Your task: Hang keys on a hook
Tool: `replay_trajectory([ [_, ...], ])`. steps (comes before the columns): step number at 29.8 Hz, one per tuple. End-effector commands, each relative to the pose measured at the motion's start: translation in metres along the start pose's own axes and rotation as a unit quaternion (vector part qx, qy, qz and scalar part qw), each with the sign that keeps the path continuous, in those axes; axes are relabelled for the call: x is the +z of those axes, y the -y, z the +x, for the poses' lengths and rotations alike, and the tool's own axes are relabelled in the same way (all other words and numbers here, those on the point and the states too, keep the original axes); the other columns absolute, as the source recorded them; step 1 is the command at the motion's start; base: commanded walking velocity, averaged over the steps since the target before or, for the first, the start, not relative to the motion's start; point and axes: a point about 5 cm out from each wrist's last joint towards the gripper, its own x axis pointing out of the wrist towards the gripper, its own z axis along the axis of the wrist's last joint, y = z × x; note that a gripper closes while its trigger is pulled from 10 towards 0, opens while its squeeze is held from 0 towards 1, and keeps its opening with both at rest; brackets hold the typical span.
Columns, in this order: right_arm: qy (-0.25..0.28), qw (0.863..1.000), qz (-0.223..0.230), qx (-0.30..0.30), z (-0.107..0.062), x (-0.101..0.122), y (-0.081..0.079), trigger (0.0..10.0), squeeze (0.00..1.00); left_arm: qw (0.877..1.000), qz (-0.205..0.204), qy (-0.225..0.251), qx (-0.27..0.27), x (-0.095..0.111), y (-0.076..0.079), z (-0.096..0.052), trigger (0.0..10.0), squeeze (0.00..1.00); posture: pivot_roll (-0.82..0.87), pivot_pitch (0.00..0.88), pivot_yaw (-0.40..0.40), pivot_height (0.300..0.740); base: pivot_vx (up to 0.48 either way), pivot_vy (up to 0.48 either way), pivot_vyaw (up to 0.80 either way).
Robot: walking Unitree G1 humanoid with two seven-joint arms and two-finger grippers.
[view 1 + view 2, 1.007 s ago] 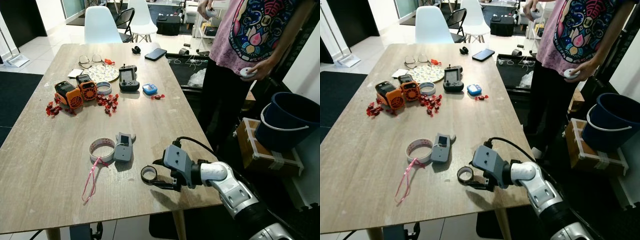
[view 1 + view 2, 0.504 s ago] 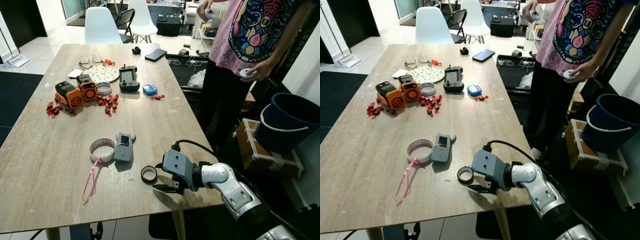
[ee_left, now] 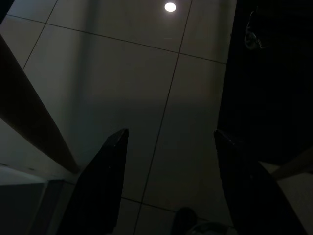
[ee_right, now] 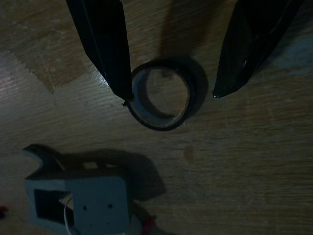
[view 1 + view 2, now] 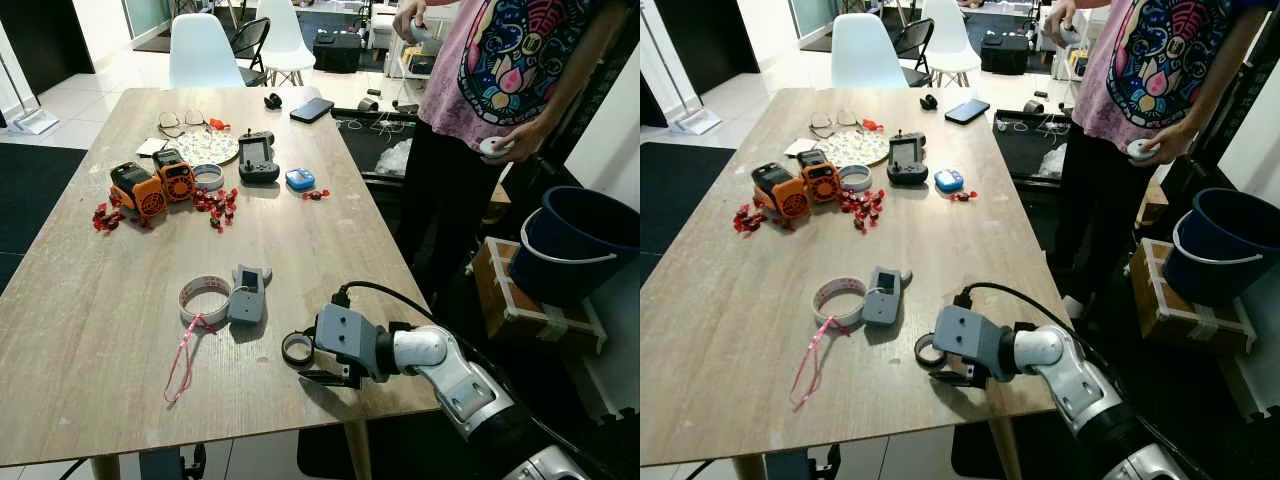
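1. Table [image 5: 300, 230]: wood-look, cluttered at the far end. A person [image 5: 520, 60] stands at its 2 o'clock side.
2. Right claw [image 4: 171, 96]: low over the table's near edge, fingers apart and straddling the black ring [image 5: 297, 348]. One fingertip [image 4: 124, 95] sits at the ring's rim, the other just clear of it.
3. Left claw [image 3: 168, 137]: fingers apart, hanging over tiled floor.
4. Grey block [image 5: 246, 296]: about 10 o'clock of the ring, apart from it, beside a white tape roll [image 5: 203, 297] with a pink ribbon [image 5: 182, 365].
5. Black ring: flat on the table, between the fingers, not gripped.
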Motion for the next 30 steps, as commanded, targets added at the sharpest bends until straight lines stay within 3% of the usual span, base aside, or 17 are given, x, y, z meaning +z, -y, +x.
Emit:
replay_trajectory([
  [1,-0.004,1.000,-0.004,0.007,0.0015,-0.0010,-0.0015,10.0,0.00,1.000,-0.002,0.008,0.001,0.0018,0.0014,0.0003,10.0,0.00,0.08,0.061,-0.045,0.740,0.000,0.000,0.00],
  [7,-0.004,1.000,-0.012,0.011,0.0027,0.0008,-0.0001,10.0,0.00,1.000,-0.003,0.007,0.002,0.0019,0.0012,0.0005,10.0,0.00,0.08,0.062,-0.044,0.740,0.000,0.000,0.00],
  [8,-0.006,1.000,-0.012,0.012,0.0028,0.0004,0.0006,8.4,0.00,1.000,-0.002,0.007,0.002,0.0021,0.0014,0.0007,10.0,0.00,0.08,0.061,-0.044,0.740,0.000,0.000,0.00],
  [9,-0.008,1.000,-0.012,0.013,0.0027,-0.0001,0.0008,4.3,0.00,1.000,-0.002,0.007,0.002,0.0021,0.0015,0.0007,10.0,0.00,0.08,0.061,-0.044,0.740,0.000,0.000,0.00],
  [12,-0.009,1.000,-0.012,0.013,0.0027,-0.0004,0.0009,4.3,0.00,1.000,-0.002,0.007,0.001,0.0022,0.0015,0.0008,10.0,0.00,0.08,0.061,-0.045,0.740,0.000,0.000,0.00],
  [13,-0.010,1.000,-0.011,0.014,0.0027,-0.0007,0.0010,1.4,0.00,1.000,-0.002,0.007,0.001,0.0023,0.0016,0.0009,10.0,0.00,0.08,0.061,-0.045,0.740,0.000,0.000,0.00],
  [14,-0.010,1.000,-0.011,0.014,0.0027,-0.0007,0.0010,1.4,0.00,1.000,-0.002,0.007,0.001,0.0023,0.0016,0.0009,10.0,0.00,0.08,0.061,-0.045,0.740,0.000,0.000,0.00],
  [15,-0.013,1.000,-0.008,0.015,0.0027,-0.0018,0.0010,0.0,0.00,1.000,-0.002,0.007,0.001,0.0024,0.0018,0.0010,10.0,0.00,0.08,0.062,-0.044,0.740,0.000,0.000,0.00],
  [28,-0.019,1.000,-0.007,0.015,0.0030,-0.0036,0.0015,0.0,0.00,1.000,-0.002,0.006,0.001,0.0026,0.0020,0.0014,10.0,0.00,0.08,0.060,-0.045,0.740,0.000,0.000,0.00],
  [30,-0.018,1.000,-0.007,0.014,0.0029,-0.0033,0.0021,0.6,0.00,1.000,-0.002,0.006,0.001,0.0026,0.0019,0.0015,10.0,0.00,0.08,0.060,-0.044,0.740,0.000,0.000,0.00],
])
